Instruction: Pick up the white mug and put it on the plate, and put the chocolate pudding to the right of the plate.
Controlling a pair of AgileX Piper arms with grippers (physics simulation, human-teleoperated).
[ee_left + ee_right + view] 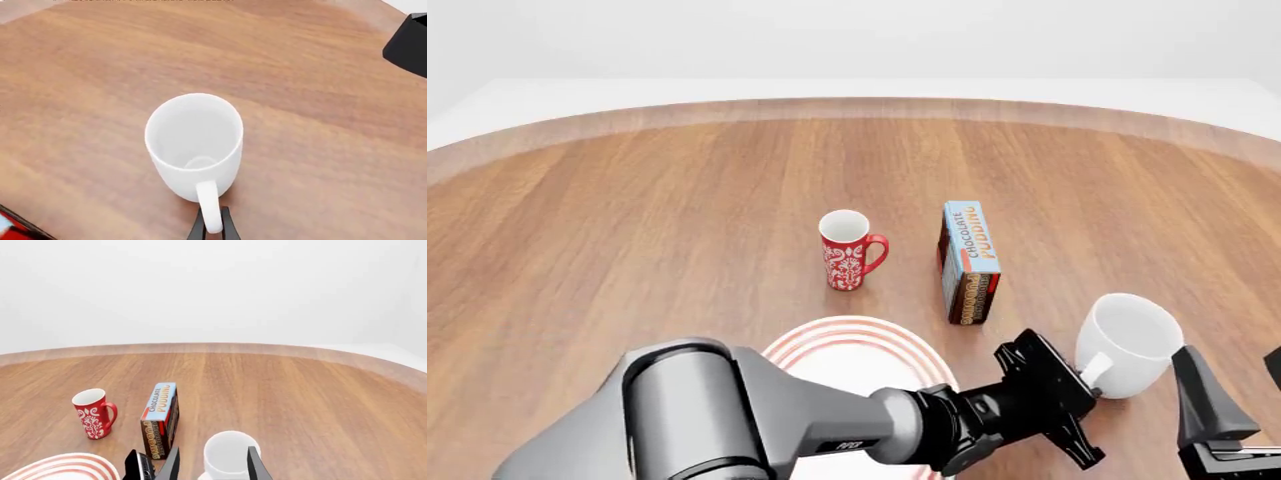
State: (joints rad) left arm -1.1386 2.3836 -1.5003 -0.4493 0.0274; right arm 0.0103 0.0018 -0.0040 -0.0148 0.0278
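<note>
Left wrist view: the white mug stands upright at the centre of the frame on the wooden table, its wide mouth open to the camera. Its loop handle points toward the bottom edge and sits between the two dark fingertips of the left gripper, which are closed narrowly on it. A black part of the other arm shows at the upper right edge.

Front view: the left arm enters from the lower left and stretches across the plate, a white dish with red rings at lower centre. The left gripper meets the handle of the white mug at lower right. The chocolate pudding lies just right of centre, near the mug's upper left. A red mug with white floral pattern stands at centre. The right gripper is at the lower right corner; I cannot tell how wide its claw is.

Right wrist view: the white mug sits at bottom centre, the chocolate pudding to its left, then the red mug. The plate fills the lower left corner.
</note>
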